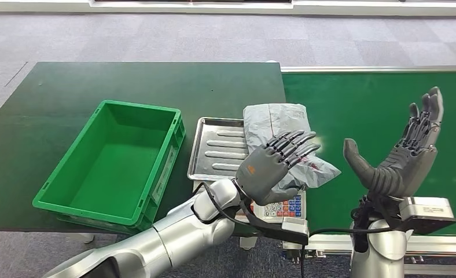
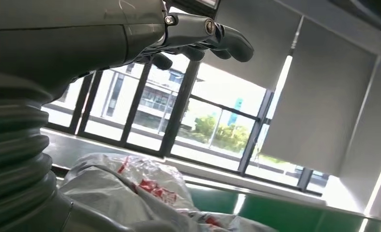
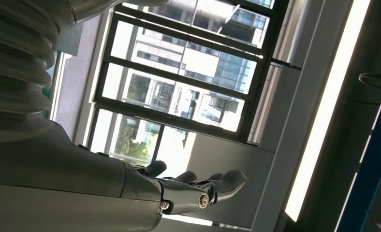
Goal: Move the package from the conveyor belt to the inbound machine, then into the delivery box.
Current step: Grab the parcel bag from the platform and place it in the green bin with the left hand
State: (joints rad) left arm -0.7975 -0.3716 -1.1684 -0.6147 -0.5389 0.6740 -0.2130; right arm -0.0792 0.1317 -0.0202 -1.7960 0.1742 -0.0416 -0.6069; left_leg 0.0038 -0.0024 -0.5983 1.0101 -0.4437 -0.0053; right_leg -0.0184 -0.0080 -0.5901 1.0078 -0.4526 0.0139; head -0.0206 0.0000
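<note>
A crumpled grey plastic mailer package [image 1: 283,139] with red printing on one face is seen lying across the right part of the ribbed stainless steel weighing tray [image 1: 214,152] of the inbound machine, its lower right corner overhanging the tray toward the green conveyor belt [image 1: 376,110]. The film is wrinkled and glossy, folded unevenly, with a bulkier upper half and a flatter flap at the lower end where the red marks are visible; in the left wrist view the same grey film with red print [image 2: 130,186] is seen just below the hand. The left hand [image 1: 272,165] is held palm down over the lower part of the package, fingers extended and slightly spread; whether the palm touches the film cannot be told, and nothing is seen clasped in it. The right hand [image 1: 402,153] is raised over the conveyor belt, palm open toward the package, fingers straight and apart, thumb out, holding nothing. A keypad with coloured keys [image 1: 286,207] is seen on the machine front, below the left hand. An open rectangular green plastic crate [image 1: 87,191] stands on the dark green table [image 1: 52,98], just beside the tray on its left.
</note>
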